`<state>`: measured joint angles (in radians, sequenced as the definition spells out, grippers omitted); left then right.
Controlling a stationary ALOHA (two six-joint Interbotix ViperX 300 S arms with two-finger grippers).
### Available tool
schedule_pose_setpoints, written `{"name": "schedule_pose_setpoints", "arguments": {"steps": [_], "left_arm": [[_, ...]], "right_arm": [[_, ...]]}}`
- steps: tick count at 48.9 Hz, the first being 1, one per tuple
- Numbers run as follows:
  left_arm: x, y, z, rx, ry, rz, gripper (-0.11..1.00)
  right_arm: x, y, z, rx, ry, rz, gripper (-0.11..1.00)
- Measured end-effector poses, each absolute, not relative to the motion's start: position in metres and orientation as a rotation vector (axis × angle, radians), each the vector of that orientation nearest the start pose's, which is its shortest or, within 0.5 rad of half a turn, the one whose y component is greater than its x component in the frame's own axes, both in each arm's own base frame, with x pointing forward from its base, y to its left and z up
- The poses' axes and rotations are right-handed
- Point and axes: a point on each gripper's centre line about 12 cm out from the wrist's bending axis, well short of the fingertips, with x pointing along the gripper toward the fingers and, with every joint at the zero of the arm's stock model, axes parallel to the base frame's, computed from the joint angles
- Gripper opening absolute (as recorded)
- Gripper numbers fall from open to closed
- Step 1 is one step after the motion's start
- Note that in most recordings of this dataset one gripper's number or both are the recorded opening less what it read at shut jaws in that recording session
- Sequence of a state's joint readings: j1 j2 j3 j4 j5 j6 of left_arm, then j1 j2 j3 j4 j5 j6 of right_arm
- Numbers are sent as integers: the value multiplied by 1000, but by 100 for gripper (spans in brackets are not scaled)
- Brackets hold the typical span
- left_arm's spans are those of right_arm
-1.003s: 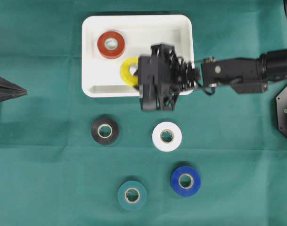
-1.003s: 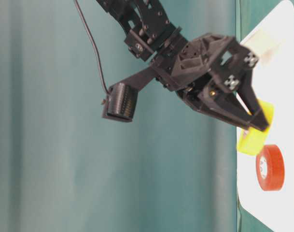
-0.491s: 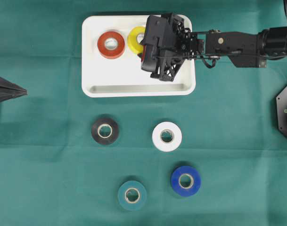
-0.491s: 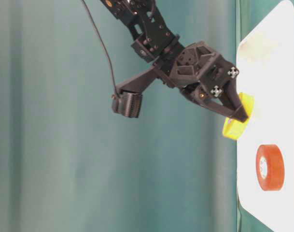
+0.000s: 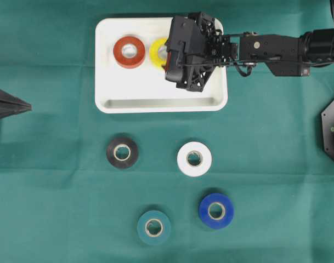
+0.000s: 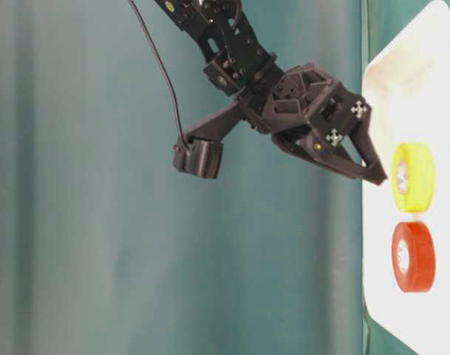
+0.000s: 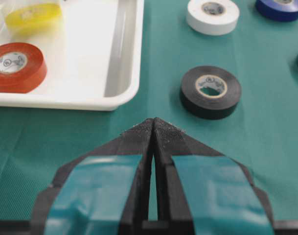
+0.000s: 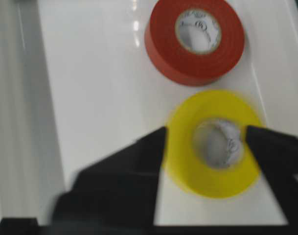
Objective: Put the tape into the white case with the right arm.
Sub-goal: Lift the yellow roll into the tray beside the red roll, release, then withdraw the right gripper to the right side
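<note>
The white case (image 5: pixel 156 104) holds a red tape roll (image 5: pixel 129 51) and a yellow tape roll (image 5: pixel 157 50) side by side, both lying flat. My right gripper (image 8: pixel 206 132) hovers just over the yellow roll (image 8: pixel 215 144), open, one black finger on each side of it and not squeezing it. From table level its fingertips (image 6: pixel 374 174) stand a little off the yellow roll (image 6: pixel 413 177), which rests on the case (image 6: pixel 431 52). In the overhead view the wrist of the right arm (image 5: pixel 265 49) hides part of the yellow roll. My left gripper (image 7: pixel 153 122) is shut and empty at the left table edge (image 5: pixel 13 106).
On the green cloth in front of the case lie a black roll (image 5: pixel 122 152), a white roll (image 5: pixel 194 158), a blue roll (image 5: pixel 216 210) and a teal roll (image 5: pixel 153 227). The black roll (image 7: pixel 210 91) is nearest the left gripper.
The right gripper carried the yellow roll from the case's near rim to beside the red roll, then opened. The roll now lies flat in the case. The left arm has not moved.
</note>
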<state>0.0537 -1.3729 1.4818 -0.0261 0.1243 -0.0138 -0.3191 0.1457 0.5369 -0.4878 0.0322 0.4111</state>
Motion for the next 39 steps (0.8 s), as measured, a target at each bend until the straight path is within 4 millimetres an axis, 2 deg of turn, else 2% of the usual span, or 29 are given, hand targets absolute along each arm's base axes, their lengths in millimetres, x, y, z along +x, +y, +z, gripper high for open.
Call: {"name": "schedule_pose_setpoints", "arguments": {"steps": [3,22,28,39], "left_arm": [[131,6,184,-46,232,53,1],[131,6,184,-46,234,53,1],[131,6,184,-44,234,53,1],[131,6,184,-44,232,53,1]], "right_arm": [[403,-135,149,36,717,-293,65],[399,-134,145,39,731,-293,63],[385,-130,141,41,761,-295,63],[342,-115,155,45,745,-294,63]]}}
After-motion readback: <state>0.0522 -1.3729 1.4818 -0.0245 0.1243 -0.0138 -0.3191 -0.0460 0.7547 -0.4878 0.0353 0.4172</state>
